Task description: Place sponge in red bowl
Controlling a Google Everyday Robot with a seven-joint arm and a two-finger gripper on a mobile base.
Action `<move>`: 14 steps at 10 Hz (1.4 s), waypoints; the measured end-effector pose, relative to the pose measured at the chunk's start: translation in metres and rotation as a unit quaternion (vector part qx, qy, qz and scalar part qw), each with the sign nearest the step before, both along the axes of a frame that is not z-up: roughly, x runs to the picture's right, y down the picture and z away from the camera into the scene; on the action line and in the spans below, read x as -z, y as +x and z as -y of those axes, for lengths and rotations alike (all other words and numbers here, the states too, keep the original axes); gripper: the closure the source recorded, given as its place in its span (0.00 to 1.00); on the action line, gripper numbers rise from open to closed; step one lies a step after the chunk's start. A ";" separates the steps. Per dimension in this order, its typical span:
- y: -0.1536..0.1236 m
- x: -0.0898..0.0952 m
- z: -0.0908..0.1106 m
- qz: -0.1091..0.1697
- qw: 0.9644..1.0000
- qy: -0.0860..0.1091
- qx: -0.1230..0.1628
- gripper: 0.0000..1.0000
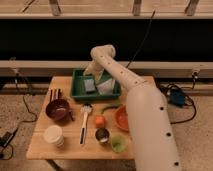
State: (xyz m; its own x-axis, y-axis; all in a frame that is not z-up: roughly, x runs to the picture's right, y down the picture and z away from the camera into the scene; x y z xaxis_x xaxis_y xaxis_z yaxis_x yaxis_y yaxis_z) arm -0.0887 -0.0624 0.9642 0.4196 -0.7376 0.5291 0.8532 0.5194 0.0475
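Note:
The sponge (89,84) is a small grey-blue block lying in the left part of the green tray (78,91) at the back of the table. A pale folded cloth (106,86) lies beside it in the tray. The red bowl (120,119) sits at the front right of the table, partly hidden behind my arm. My gripper (92,70) hangs over the tray's back edge, just above and behind the sponge.
A maroon bowl (57,109) stands at the left, with dark sticks (54,94) behind it. A white cup (53,135), a white utensil (84,123), an orange (99,120), a metal cup (102,135), a green cup (118,144) and a green pepper (110,106) fill the front.

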 end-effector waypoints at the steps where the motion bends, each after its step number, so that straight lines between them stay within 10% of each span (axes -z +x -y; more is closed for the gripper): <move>1: -0.001 -0.005 -0.002 -0.003 1.000 -0.005 0.010 0.35; 9: 0.002 -0.022 -0.027 -0.003 0.995 -0.033 0.094 0.35; 14: -0.012 -0.028 -0.049 -0.003 0.989 -0.009 0.150 0.35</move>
